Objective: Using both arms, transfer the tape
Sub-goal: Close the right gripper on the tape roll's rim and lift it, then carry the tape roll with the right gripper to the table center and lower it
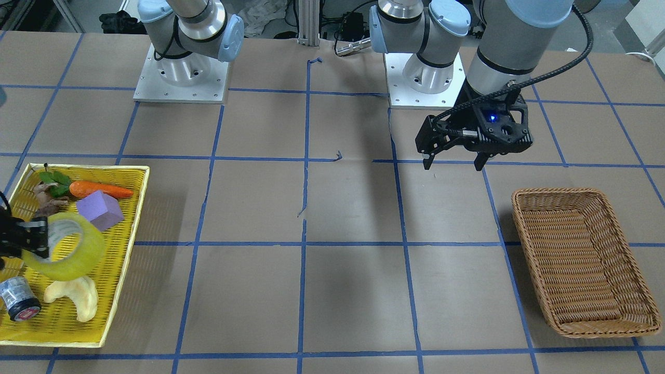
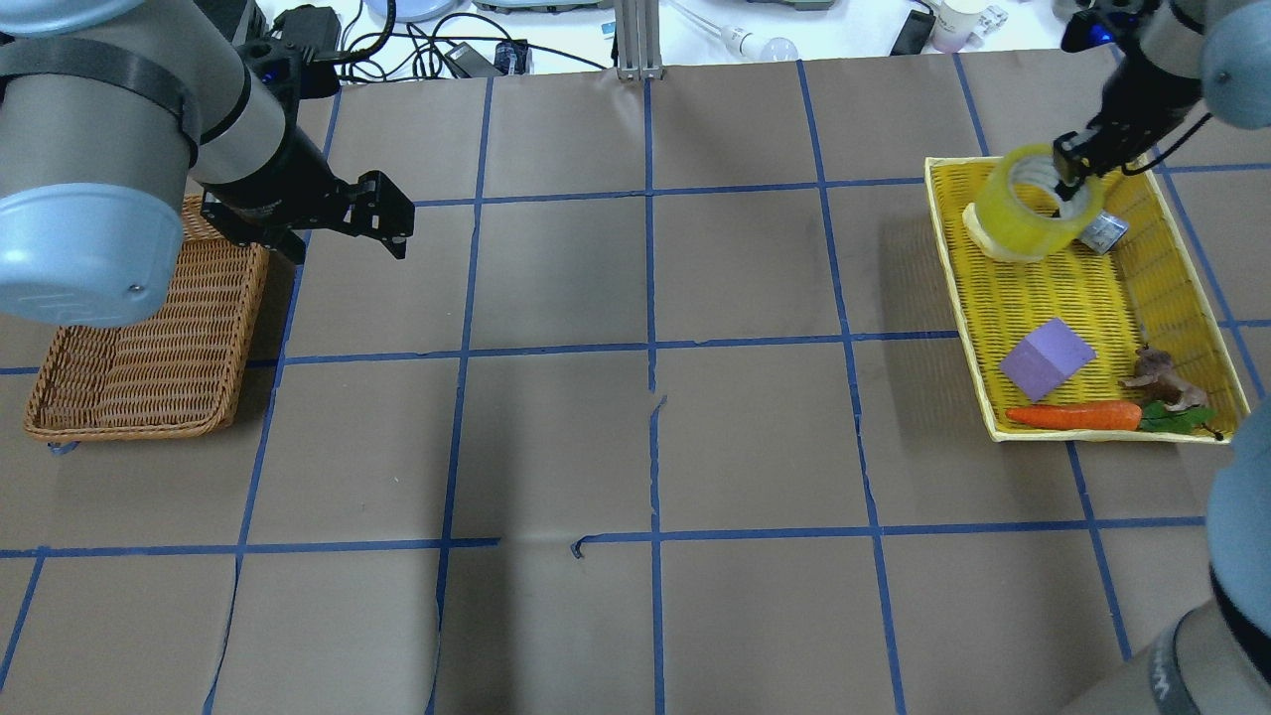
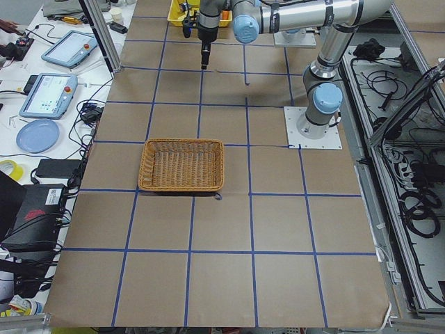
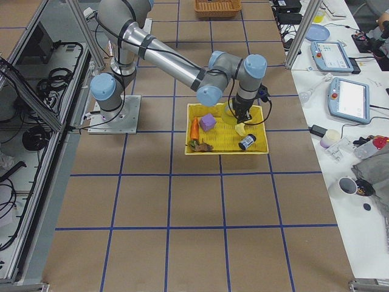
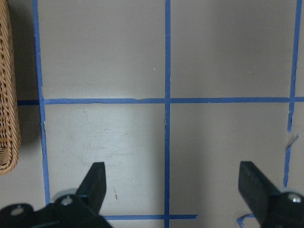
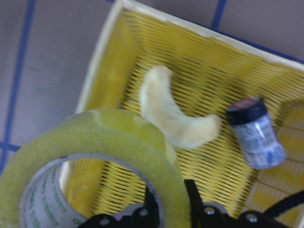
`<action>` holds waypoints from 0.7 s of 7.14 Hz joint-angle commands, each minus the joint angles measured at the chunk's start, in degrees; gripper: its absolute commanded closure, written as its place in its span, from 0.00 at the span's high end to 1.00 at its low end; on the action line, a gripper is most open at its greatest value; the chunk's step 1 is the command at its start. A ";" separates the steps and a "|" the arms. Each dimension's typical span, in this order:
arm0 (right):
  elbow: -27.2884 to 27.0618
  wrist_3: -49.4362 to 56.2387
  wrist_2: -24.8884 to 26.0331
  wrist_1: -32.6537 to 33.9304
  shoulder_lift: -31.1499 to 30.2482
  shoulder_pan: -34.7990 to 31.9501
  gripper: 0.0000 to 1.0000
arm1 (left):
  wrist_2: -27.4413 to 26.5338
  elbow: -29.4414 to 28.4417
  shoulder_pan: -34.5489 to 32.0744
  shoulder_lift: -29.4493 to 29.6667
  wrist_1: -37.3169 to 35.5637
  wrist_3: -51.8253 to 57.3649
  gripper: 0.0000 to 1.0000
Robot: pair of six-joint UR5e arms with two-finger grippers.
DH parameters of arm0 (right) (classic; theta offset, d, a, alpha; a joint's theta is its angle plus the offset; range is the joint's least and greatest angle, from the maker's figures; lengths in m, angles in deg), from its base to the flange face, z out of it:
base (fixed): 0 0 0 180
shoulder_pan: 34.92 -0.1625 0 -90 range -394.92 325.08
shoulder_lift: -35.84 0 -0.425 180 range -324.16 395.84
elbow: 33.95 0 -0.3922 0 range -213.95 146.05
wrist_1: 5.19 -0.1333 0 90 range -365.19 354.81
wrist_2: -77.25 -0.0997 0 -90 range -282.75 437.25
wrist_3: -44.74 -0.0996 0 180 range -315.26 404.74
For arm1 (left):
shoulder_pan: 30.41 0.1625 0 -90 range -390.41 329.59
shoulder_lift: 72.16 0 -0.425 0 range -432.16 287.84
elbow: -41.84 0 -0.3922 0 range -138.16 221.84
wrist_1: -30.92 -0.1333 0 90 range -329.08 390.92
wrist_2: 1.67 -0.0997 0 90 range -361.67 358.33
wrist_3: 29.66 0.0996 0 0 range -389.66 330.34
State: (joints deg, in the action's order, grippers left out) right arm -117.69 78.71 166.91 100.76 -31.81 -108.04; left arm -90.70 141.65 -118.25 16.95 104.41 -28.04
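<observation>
Tape: the yellow tape roll (image 1: 67,248) is being held over one end of the yellow tray (image 1: 62,324). It is tilted and seemingly lifted clear of the tray floor.
Right claw: the right claw (image 2: 1070,184) is being kept closed on the roll's wall, with one finger inside the ring and one outside.
Tray contents: a pale crescent piece (image 1: 72,298) and a grey can with a red end (image 1: 20,301) are being left just beside the roll. A purple block (image 1: 100,209) and a carrot (image 1: 101,190) are being left further along.
Left claw: the left claw (image 1: 453,165) is being held wide open and empty above the tabletop (image 1: 353,218). It is near the wicker basket (image 1: 582,259) and well apart from the tape.
Done: the pick-up is being judged complete.
Left to do: the carry toward the middle, the hand-over to the left claw and, probably, the drop into the wicker basket are being judged as not yet done.
</observation>
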 commanded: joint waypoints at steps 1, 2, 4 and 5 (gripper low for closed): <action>0.69 -20.86 -0.89 0.13 0.76 -12.97 0.00 | -0.01 0.11 0.04 0.01 -0.18 0.14 1.00; 0.52 -31.93 -0.89 2.04 2.42 -18.85 0.00 | -0.01 0.11 0.04 -0.08 -0.10 0.22 1.00; -1.14 -43.50 -0.98 3.99 4.71 -28.01 0.00 | 0.08 0.11 0.04 0.10 -0.19 0.22 1.00; -5.16 -48.86 -0.98 8.87 5.16 -31.71 0.00 | 0.08 0.11 0.04 0.01 -0.19 0.22 1.00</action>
State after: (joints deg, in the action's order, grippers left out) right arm -119.34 36.83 165.96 105.53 -27.57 -134.83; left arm -90.63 141.76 -118.24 17.01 104.23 -27.82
